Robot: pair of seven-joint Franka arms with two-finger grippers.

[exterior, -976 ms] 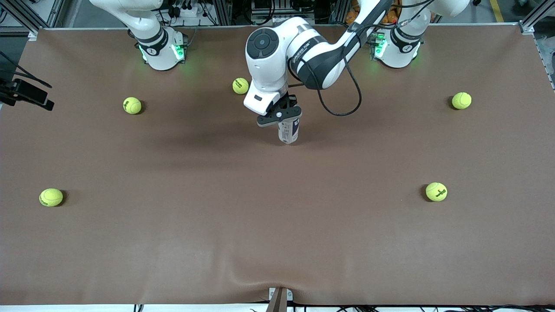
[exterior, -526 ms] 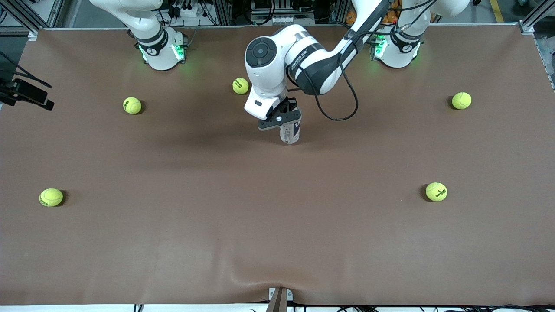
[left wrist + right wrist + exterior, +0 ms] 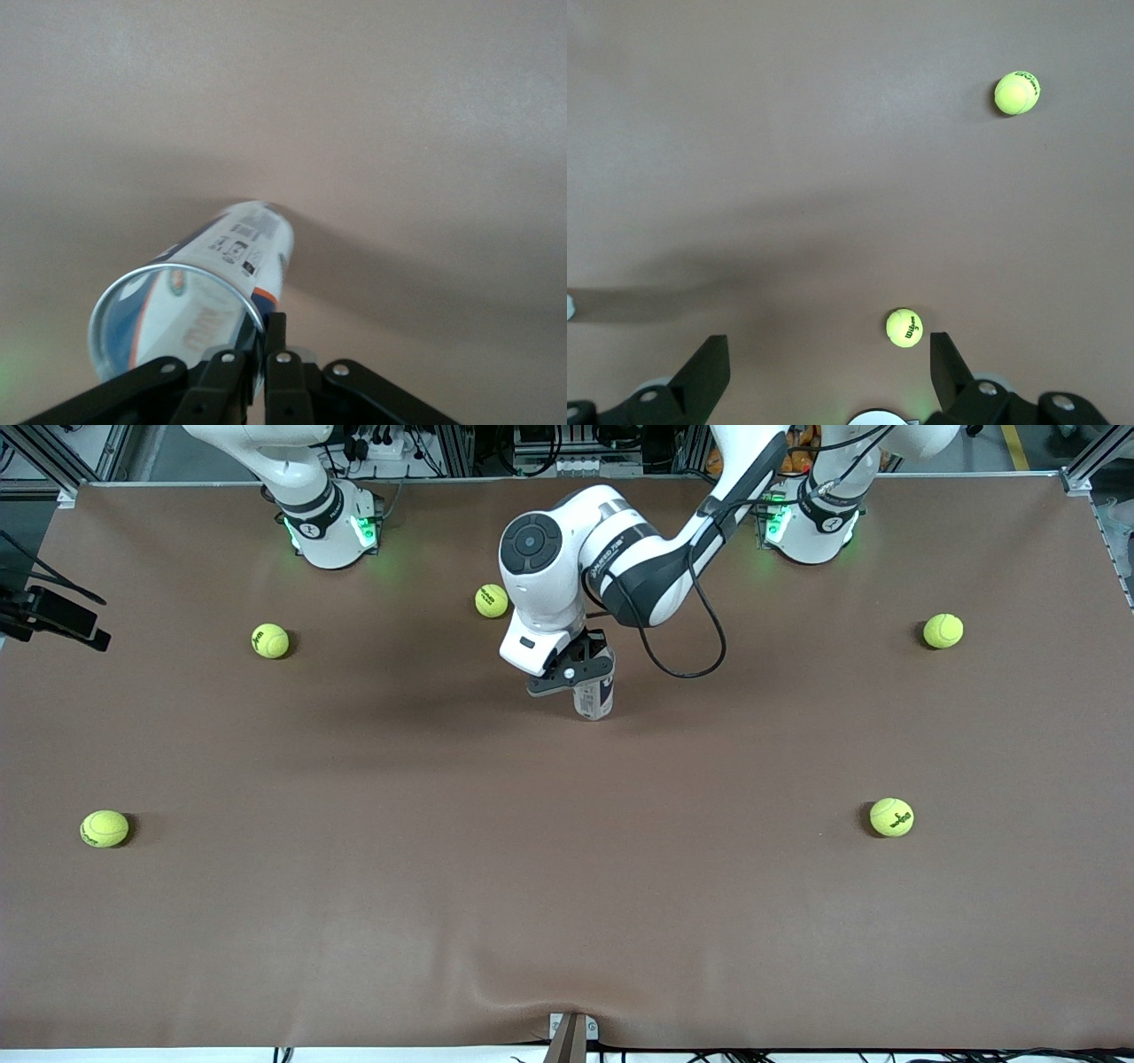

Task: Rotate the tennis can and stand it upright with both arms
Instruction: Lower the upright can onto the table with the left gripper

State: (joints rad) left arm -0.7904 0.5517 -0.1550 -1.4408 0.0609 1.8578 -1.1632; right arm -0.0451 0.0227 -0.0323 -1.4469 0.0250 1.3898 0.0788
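Left gripper (image 3: 582, 672) had its fingers pinched on the tennis can (image 3: 594, 694) rim, upper middle of frame, standing it on the tabletop (image 3: 567, 886). Right gripper (image 3: 828, 372) waited, fingers wide apart.

Left arm (image 3: 620, 558) and upright tennis can (image 3: 594, 691) blocking table middle, tennis ball (image 3: 491, 600) sitting near them, four more balls lying scattered toward both ends, brown table (image 3: 567, 886) stretching bare nearer the camera
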